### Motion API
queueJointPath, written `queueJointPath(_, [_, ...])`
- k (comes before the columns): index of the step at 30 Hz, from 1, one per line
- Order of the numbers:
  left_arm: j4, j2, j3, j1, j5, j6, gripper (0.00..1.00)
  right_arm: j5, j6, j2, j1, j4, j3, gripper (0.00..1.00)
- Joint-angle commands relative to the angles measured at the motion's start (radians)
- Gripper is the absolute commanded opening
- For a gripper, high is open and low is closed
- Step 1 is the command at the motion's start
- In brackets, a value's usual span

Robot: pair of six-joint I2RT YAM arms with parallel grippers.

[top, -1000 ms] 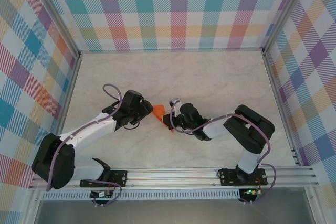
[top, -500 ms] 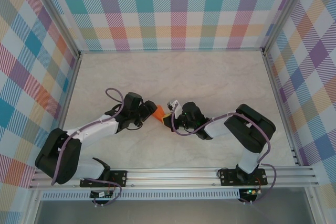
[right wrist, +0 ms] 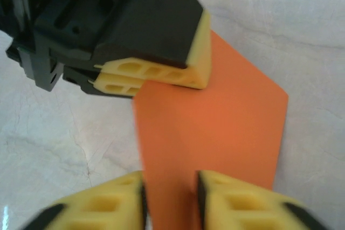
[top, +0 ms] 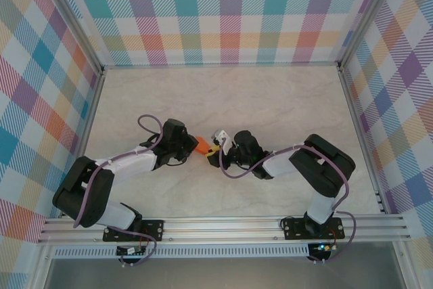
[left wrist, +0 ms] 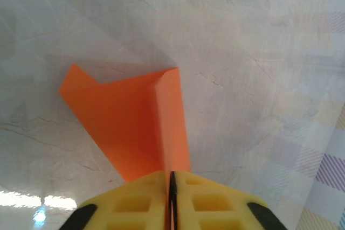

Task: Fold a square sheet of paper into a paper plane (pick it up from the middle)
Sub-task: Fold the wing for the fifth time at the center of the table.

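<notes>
Pinching the orange sheet of paper flat between its yellow pads, your left gripper is holding one edge, its jaws nearly together on it. Your right gripper is straddling the opposite edge with its jaws narrowly apart. The paper is running through the gap, and neither pad is visibly pressing on it. The sheet is hanging between the two grippers, well beyond the base rail and roughly level with that rail's middle, seemingly just off the table. It is already carrying one folded flap along a side, so I judge you are working mid-fold, well short of a finished plane. The next move is calling for the right jaws to open and draw off the sheet while the left gripper holds it; otherwise the thin sheet is likely to twist or slip.
</notes>
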Motion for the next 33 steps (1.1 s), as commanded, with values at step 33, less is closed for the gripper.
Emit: queueJointPath(33, [-0.254, -0.053, 0.080, -0.027, -0.189, -0.046, 0.00, 0.491, -0.286, 0.019, 0.220, 0.022, -0.040, 0.32])
